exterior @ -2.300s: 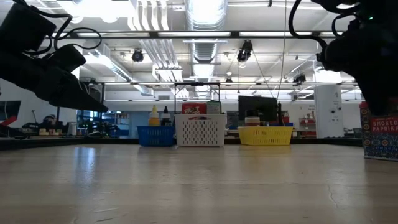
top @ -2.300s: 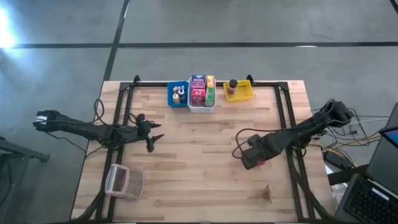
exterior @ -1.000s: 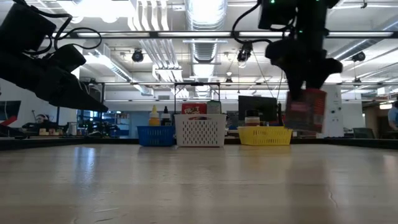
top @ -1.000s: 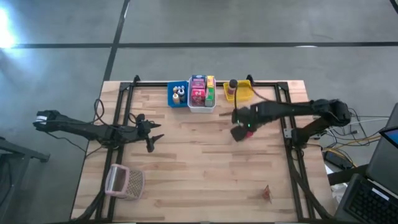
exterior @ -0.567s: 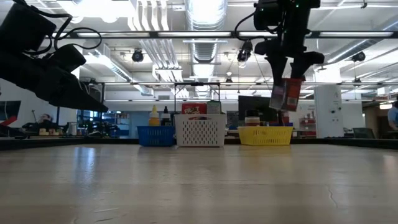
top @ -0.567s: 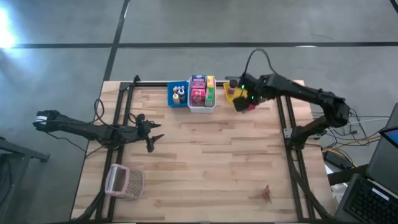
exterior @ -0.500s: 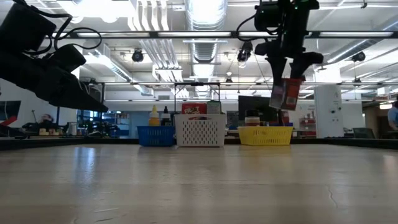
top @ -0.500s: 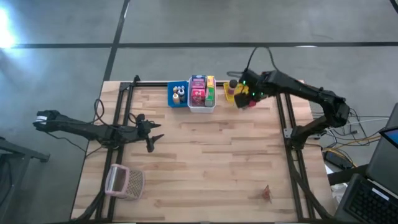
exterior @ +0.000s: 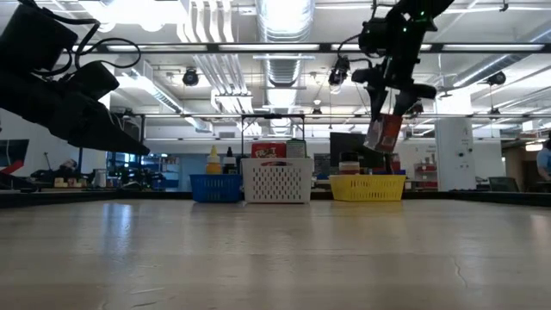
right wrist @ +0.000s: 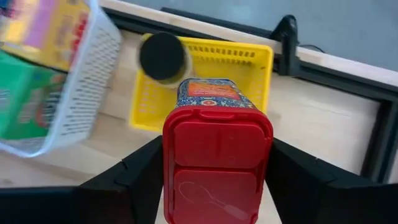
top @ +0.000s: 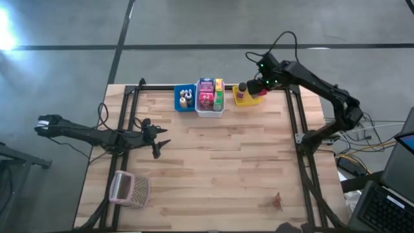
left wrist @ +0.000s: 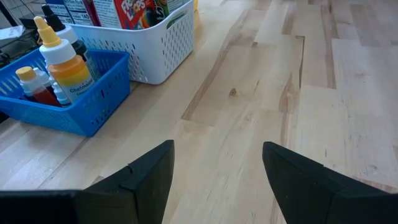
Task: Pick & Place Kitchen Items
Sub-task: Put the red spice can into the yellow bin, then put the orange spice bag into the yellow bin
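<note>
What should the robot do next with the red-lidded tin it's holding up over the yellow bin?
Probably lower it a little into the yellow bin. The right hand grips the red-lidded tin above that bin, tilted in the low view. A dark-lidded jar fills one corner, so aim for the free side.

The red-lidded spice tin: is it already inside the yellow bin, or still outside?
Outside. The right gripper holds the spice tin in the air above the yellow bin; the low view shows it tilted above the rim.
</note>
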Available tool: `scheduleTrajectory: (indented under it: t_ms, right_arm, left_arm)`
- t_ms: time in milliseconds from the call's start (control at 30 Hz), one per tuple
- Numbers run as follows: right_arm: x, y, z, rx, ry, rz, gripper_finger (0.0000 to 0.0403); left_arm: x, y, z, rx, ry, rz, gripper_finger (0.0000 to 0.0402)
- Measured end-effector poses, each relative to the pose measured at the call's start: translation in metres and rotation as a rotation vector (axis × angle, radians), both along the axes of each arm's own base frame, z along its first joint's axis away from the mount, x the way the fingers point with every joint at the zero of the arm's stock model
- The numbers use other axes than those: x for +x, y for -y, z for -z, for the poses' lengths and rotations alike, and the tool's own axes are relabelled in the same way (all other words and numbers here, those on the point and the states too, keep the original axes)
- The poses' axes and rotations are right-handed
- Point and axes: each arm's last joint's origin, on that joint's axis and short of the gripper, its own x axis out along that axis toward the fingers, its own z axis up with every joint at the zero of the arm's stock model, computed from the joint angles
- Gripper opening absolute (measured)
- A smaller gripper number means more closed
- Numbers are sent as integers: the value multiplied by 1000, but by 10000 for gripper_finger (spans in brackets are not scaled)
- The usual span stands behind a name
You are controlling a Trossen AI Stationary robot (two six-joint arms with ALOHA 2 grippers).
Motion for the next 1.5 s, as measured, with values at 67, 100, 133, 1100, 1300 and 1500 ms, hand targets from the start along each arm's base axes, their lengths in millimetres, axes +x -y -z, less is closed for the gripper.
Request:
scheduleTrajectory:
  t_ms: [67, 100, 133, 1100, 1300, 1500]
  right_arm:
    - [-1, 8, 6, 12, -27, 0, 226]
    - [0, 13, 9, 17, -37, 2, 226]
    - [1, 18, 10, 16, -45, -2, 226]
    - [24, 81, 65, 204, -212, -17, 219]
    - [26, 84, 70, 200, -220, -29, 192]
    - [22, 79, 51, 150, -189, -37, 175]
  left_arm:
    - [0, 0, 0, 0, 0, 0, 250]
    - [0, 0, 0, 0, 0, 0, 250]
    - [0, 0, 0, 0, 0, 0, 250]
    - [0, 0, 0, 0, 0, 0, 250]
    - [0, 0, 0, 0, 0, 0, 250]
    - [0, 0, 0, 0, 0, 0, 250]
